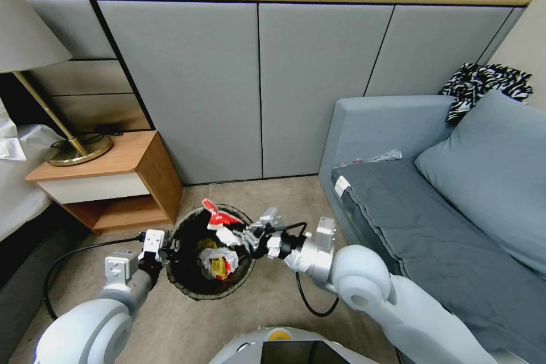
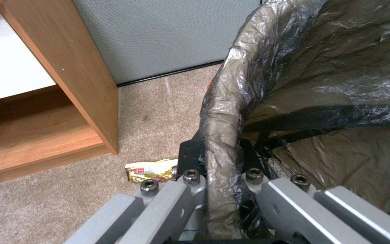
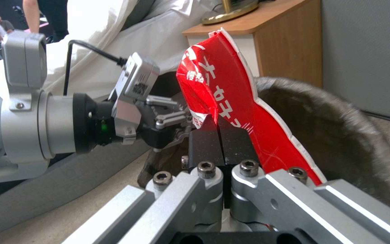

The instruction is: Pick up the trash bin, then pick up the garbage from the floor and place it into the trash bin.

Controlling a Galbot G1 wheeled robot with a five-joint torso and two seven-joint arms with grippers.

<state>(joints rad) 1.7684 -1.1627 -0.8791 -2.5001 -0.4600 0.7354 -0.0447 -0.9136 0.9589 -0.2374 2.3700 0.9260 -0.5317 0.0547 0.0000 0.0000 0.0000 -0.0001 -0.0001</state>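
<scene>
Trash bin [image 1: 209, 290] is sitting over the floor [image 1: 267, 193], just off the front corner of the wooden nightstand [image 1: 114, 182] and beside the end of the grey sofa [image 1: 432, 227]; we cannot tell whether its base is touching the carpet. We are gripping its rim with our left pincer [image 1: 165, 253], and in the left wrist view the dark pads [image 2: 190, 156] are closing on the folded bag liner [image 2: 222, 135], one inside the rim and one outside. Our right pincer [image 1: 239, 237] is reaching over the opposite side of the rim, its jaws pressing together on a red-and-white packet [image 3: 222, 98], which is standing up above the bin mouth. Inside the bin we are seeing crumpled white paper [image 1: 224, 257] lying around a yellow-and-red wrapper [image 1: 218, 267]. In the left wrist view a yellow wrapper [image 2: 152, 170] is lying on the floor near the foot of the nightstand, just beside the left pincer. A brass lamp base [image 1: 79, 151] is resting on the nightstand top.
</scene>
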